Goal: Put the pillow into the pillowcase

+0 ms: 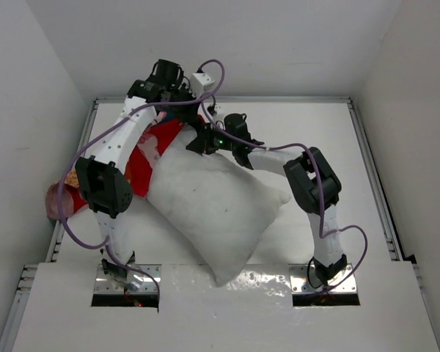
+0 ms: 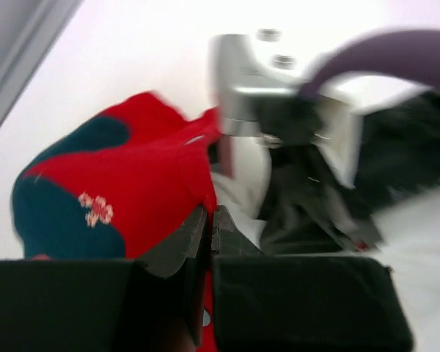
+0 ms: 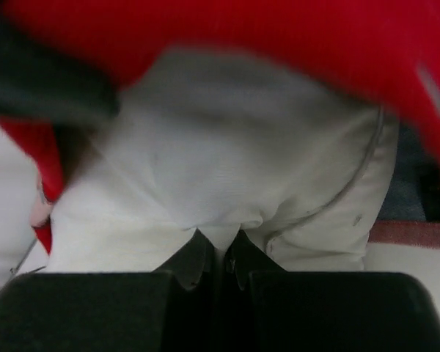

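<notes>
Black fingers of the right pincer (image 3: 220, 246) fill the foot of the right wrist view. The jaws stand together, clamped on a pinch of the white pillow (image 1: 213, 205) at its seamed edge, with red cloth arched just above.

Left pincer (image 2: 209, 220): jaws nearly closed. A strip of red shows between them, so I judge it clamped on the rim of the pillowcase (image 1: 150, 150), though the view is blurred.

Position of items: the pillow lies diagonally on the table (image 1: 315, 125). Its far-left end is tucked under the red pillowcase. Its near corner reaches toward the arm bases. Most of the pillow is uncovered.

The pillowcase lies to the far left of the pillow, bunched beside the left arm. One part trails to the left edge of the table.

Governing relation: both pincers meet at the far-left end of the pillow, where the case mouth sits. The case body extends left from there and the bare pillow extends near-right.

Judgement: insertion is barely begun. The next move requires the case rim to travel near-right along the pillow's diagonal, or the pillow to be driven far-left. The left arm is nearer the case and the right arm is nearer the pillow.

Risk: the rim may snag on the pillow's corner.
</notes>
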### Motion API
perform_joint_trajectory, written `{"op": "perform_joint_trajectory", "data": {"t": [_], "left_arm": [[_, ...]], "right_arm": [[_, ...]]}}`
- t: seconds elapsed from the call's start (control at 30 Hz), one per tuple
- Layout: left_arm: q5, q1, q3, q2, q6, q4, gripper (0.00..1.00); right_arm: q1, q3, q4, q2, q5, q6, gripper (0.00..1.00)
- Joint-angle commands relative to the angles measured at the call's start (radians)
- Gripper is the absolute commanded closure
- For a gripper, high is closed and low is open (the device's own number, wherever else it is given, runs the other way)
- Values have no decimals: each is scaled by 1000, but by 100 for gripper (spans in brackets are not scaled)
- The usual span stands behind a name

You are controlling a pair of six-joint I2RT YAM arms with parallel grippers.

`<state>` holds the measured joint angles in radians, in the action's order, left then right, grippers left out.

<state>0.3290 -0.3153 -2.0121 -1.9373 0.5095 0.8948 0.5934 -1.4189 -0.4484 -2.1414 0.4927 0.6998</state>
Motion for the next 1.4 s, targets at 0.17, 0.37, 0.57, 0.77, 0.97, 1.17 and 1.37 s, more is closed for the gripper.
{"op": "perform_joint_trajectory", "data": {"t": [0.17, 0.37, 0.57, 0.77, 0.97, 1.17, 1.37], "left_arm": [[657, -45, -143, 46, 216, 262, 100], [564, -169, -33, 112, 219, 228, 100], [607, -197, 104, 150, 199, 191, 100], [386, -186, 219, 172, 172, 109, 100], [247, -52, 159, 233, 44, 53, 10], [-39, 123, 362, 307, -45, -25, 97], [-160, 133, 568, 311, -45, -143, 49]], "right_arm": [[11, 199, -711, 183, -388, 180, 100], [26, 153, -644, 166, -904, 205, 100], [6, 261, -494, 173, -1195, 308, 100], [-76, 339, -417, 173, -879, 267, 90], [-156, 472, -209, 351, -691, 97, 1], [-159, 327, 380, 491, -544, -326, 30], [-106, 259, 565, 596, -612, -362, 41]]}}
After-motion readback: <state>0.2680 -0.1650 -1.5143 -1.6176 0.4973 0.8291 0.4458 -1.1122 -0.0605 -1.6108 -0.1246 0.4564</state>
